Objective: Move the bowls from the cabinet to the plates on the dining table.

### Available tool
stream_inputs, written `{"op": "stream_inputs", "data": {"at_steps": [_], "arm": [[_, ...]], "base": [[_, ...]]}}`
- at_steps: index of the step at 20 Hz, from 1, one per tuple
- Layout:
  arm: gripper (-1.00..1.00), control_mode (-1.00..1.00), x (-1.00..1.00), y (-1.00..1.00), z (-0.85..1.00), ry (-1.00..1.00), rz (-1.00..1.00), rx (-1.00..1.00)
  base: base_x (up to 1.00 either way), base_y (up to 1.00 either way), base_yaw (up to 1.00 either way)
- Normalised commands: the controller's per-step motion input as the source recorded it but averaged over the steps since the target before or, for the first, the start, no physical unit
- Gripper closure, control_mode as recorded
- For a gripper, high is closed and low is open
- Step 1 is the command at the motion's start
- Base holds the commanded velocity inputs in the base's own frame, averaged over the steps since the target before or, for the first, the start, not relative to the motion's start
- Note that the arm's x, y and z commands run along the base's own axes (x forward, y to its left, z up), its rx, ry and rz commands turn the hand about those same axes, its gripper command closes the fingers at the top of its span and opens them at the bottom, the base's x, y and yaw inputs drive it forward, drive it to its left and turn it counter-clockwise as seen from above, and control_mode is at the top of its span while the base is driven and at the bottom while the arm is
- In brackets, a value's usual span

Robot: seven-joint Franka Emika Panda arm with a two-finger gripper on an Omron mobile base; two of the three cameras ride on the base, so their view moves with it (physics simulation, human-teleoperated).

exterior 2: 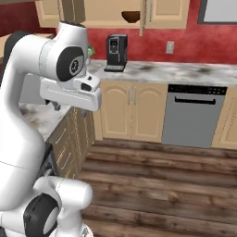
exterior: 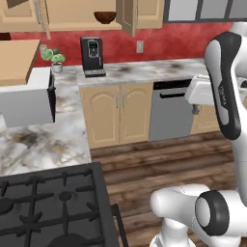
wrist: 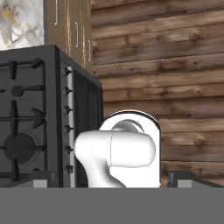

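1 dark bowl (exterior: 104, 17) sits in the open cabinet (exterior: 87, 12) at 12 o'clock, well apart from the arm; fingers (wrist: 111, 181) released, empty, aimed at the floor; reaching high risks clipping the ajar door (exterior: 126, 15) or toppling the bowl.

Black coffee machine (exterior: 91, 56) on marble counter (exterior: 144, 71) (against red wall), steel dishwasher (exterior: 169, 110), gas stove (exterior: 48, 207), potted plant (exterior: 55, 59)

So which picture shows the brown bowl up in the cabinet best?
The left base view: the bowl sits large and clear on the open cabinet shelf. The right base view shows it smaller, beside the door's edge. The hand view faces the stove and floor.
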Motion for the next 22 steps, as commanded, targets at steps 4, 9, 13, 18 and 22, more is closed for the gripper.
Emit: {"op": "stream_inputs", "data": {"at_steps": [4,9,13,18,22], "arm": [[-1.0,1.0,0.0,0.0,0.0,0.0,0.0,0.0],[-1.0,1.0,0.0,0.0,0.0,0.0,0.0,0.0],[-1.0,1.0,0.0,0.0,0.0,0.0,0.0,0.0],[-1.0,1.0,0.0,0.0,0.0,0.0,0.0,0.0],[-1.0,1.0,0.0,0.0,0.0,0.0,0.0,0.0]], "base": [[1.0,0.0,0.14],[1.0,0.0,0.14],[1.0,0.0,0.14],[0.94,0.0,0.15],[0.77,0.03,0.15]]}}
